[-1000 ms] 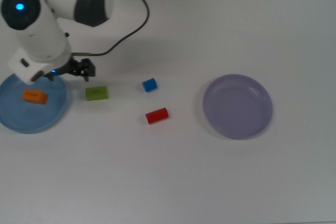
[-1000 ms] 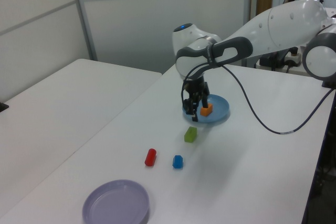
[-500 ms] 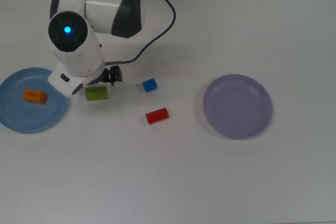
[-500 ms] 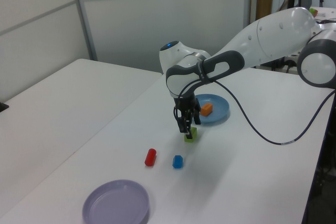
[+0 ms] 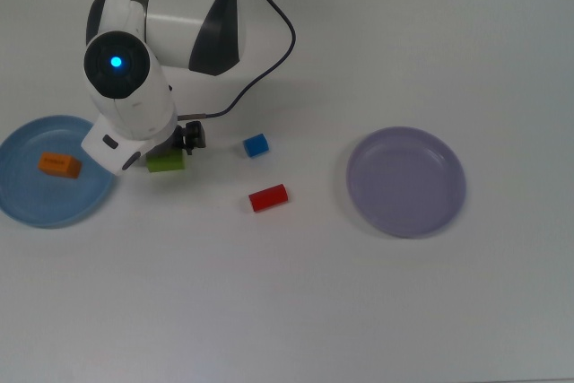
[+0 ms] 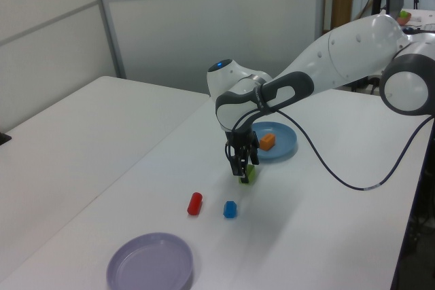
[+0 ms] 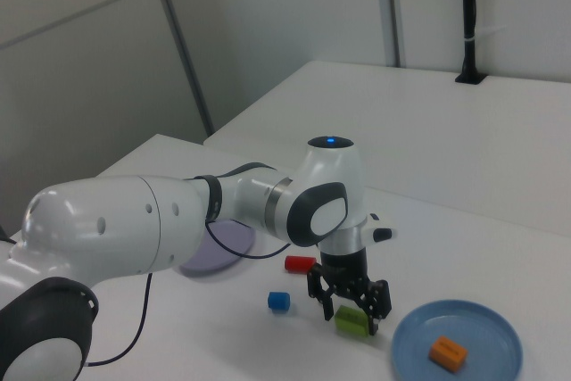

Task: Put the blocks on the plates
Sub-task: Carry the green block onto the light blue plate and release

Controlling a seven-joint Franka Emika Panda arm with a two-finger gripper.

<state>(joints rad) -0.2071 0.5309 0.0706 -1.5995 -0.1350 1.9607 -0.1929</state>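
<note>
Top view: hanging directly over the green rectangular block (image 5: 166, 162), the black two-finger gripper (image 5: 176, 143), mostly hidden under the white arm's wrist. Lying just beside the light blue round plate (image 5: 27, 208), toward the top view's right, that green block, long axis running across the top view from left to right. Resting inside the plate already, the orange rectangular block (image 5: 59, 165). Sitting farther from the plate, the small blue cube (image 5: 256, 144) and the red cylinder-like block (image 5: 268, 197); well apart beyond them, bare, the pale lavender round plate (image 5: 406, 181).

Left view: reaching down with the gripper (image 6: 240, 168) at the green block (image 6: 249, 174), which is sitting just short of the blue plate (image 6: 285, 142). Plenty of open table all round; table edges far off.

Right view: standing apart, the fingers of the gripper (image 7: 349, 299), straddling the green block (image 7: 352, 320) without clamping it. Lying near, toward the right view's right, the blue plate (image 7: 482, 320), with free space beside the orange block (image 7: 447, 352). Probably calling for a closing on the block's short sides, then a short carry to that plate.
</note>
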